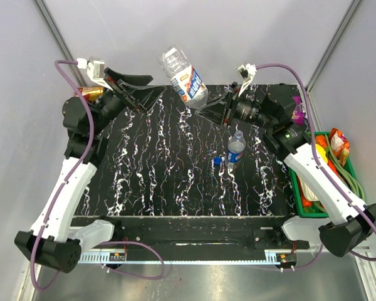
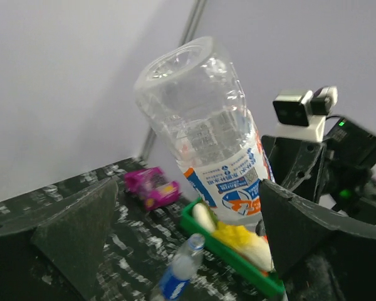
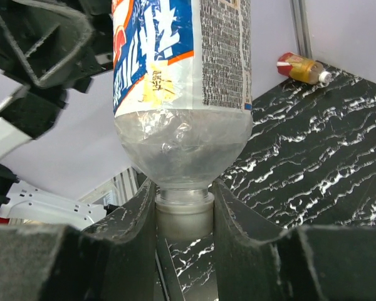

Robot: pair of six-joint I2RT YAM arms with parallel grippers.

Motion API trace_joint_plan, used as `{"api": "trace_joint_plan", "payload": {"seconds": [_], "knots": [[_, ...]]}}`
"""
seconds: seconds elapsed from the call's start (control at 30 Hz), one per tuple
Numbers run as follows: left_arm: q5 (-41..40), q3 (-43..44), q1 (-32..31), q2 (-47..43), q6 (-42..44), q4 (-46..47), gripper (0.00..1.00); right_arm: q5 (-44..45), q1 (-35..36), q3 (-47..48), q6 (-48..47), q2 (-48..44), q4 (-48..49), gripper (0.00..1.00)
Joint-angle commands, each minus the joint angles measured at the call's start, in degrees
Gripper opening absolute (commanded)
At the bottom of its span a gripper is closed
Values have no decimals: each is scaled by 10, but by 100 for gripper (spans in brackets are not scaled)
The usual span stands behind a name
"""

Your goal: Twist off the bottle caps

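Observation:
A clear bottle (image 1: 183,76) with a white, blue and red label hangs tilted in the air over the back of the table, base up. My right gripper (image 1: 204,108) is shut on its white ribbed cap (image 3: 183,213), one finger (image 3: 128,226) on each side. My left gripper (image 1: 140,93) stands open to the left of this bottle (image 2: 207,132), touching nothing. The Pepsi bottle (image 1: 236,149) stands upright mid-table with a small dark blue cap (image 1: 217,160) lying on the table beside it.
A red-and-gold bottle (image 1: 91,94) lies at the back left corner. A green basket (image 1: 316,210) of items sits at the right edge, with a purple packet (image 1: 297,111) behind it. Grey walls close in the back and sides.

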Motion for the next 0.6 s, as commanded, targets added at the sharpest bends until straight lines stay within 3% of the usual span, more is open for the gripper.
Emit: {"api": "trace_joint_plan", "payload": {"seconds": [0.0,0.17,0.37,0.57], "knots": [[-32,62,2,-34,221,-207,99,20,3,7,-23,-6,-34,0],[-124,99,2,-62,362,-387,99,21,2,7,-34,2,-57,0],[-220,33,1,-129,456,-430,99,72,3,35,-28,45,-139,0],[-257,-24,1,-170,515,-480,99,43,3,31,-18,86,-159,0]]}}
